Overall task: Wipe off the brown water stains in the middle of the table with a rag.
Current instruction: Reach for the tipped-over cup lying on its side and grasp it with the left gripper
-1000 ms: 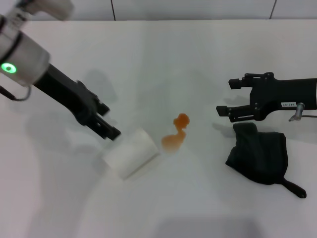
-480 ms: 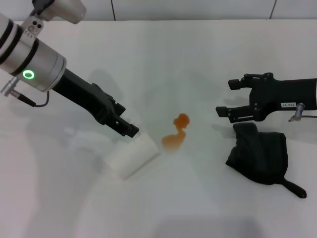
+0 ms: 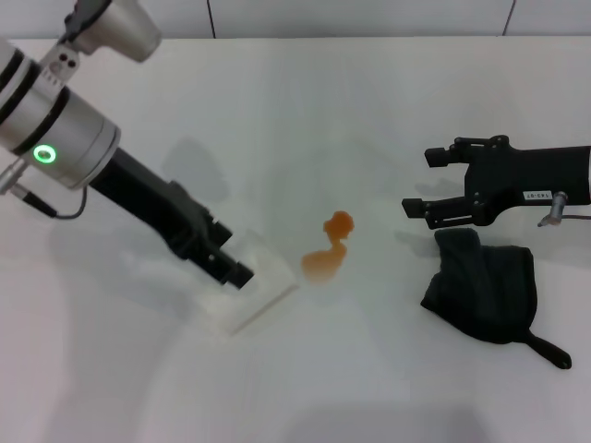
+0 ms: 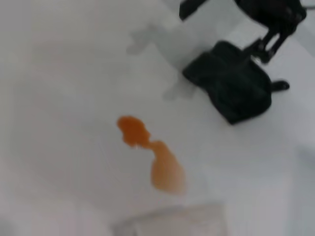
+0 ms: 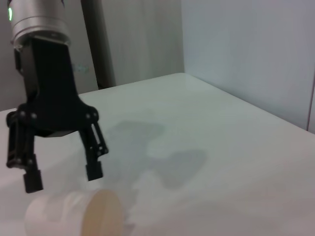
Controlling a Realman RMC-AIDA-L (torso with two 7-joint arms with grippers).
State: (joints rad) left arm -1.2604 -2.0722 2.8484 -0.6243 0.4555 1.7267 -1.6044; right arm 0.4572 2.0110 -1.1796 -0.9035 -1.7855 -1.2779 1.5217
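Bare worktop is left open around the brown water stains except on the left. On their left side the approach is blocked by a toppled white cup with the left end effector over it. The rag and right end effector stand close together on the right.

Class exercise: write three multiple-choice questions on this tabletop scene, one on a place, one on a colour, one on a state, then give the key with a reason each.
1. Where does the rag lie?
A. beside the right gripper
B. over the stain
C. under the cup

2. What colour are the brown water stains?
A. blue
B. orange-brown
C. green

3. How is the cup positioned?
A. upright
B. stacked
C. on its side

Key: 1 A, the rag sits just beside that gripper. 2 B, both joined blobs are orange-brown. 3 C, its mouth faces sideways below the open left gripper.
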